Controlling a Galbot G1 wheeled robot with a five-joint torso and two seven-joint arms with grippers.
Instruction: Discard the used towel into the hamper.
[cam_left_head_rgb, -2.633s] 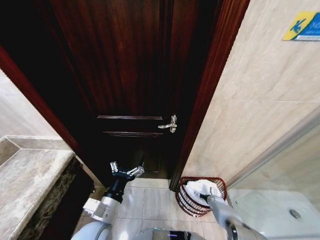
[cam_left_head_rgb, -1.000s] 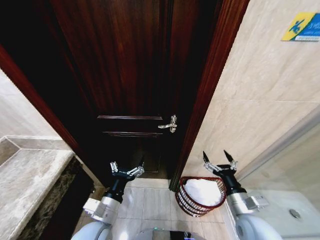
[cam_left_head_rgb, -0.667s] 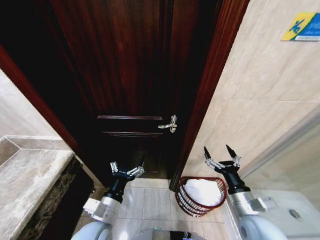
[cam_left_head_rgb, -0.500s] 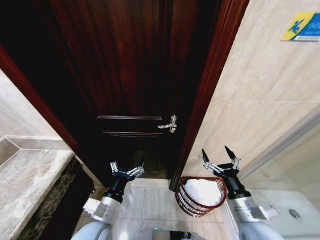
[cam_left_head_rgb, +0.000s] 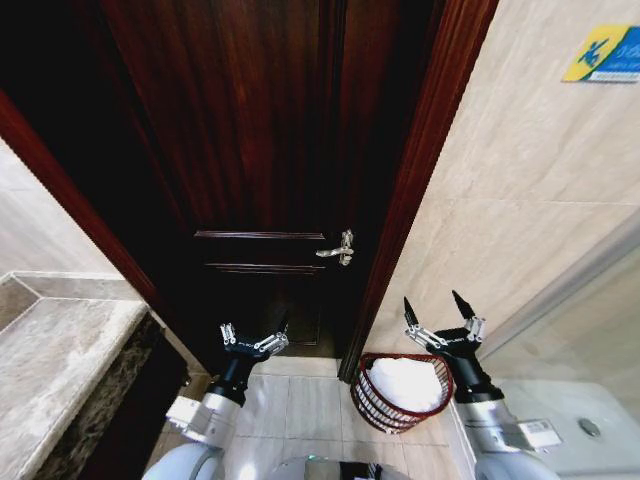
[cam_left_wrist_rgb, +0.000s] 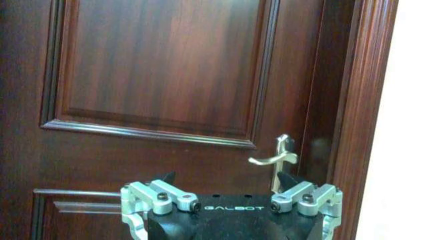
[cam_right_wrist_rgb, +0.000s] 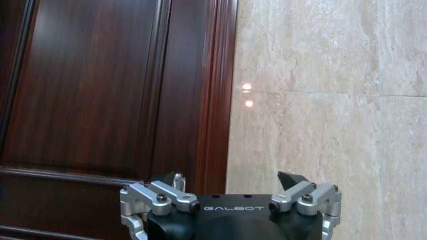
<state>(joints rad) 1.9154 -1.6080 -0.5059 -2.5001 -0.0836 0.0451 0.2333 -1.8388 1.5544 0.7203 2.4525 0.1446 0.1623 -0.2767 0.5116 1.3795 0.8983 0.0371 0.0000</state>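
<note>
The hamper (cam_left_head_rgb: 372, 402), a dark red-brown wire basket, stands on the floor at the foot of the door frame. The white towel (cam_left_head_rgb: 405, 383) lies inside it, heaped up to the rim. My right gripper (cam_left_head_rgb: 438, 313) is open and empty, raised above the hamper's right side and pointing up at the wall. In the right wrist view that gripper (cam_right_wrist_rgb: 230, 181) faces the door frame and the tiled wall. My left gripper (cam_left_head_rgb: 254, 335) is open and empty, held in front of the door; in the left wrist view this gripper (cam_left_wrist_rgb: 227, 181) faces the door panel.
A dark wooden door (cam_left_head_rgb: 260, 150) with a silver lever handle (cam_left_head_rgb: 338, 249) stands straight ahead, its frame (cam_left_head_rgb: 420, 170) just left of the hamper. A beige tiled wall (cam_left_head_rgb: 520, 200) rises on the right. A marble ledge (cam_left_head_rgb: 60, 370) lies at the left. Pale floor tiles (cam_left_head_rgb: 310, 410) lie between the arms.
The right gripper let go of the towel in the hamper and rose clear above it, now open and pointing up. The left arm has stayed still.
</note>
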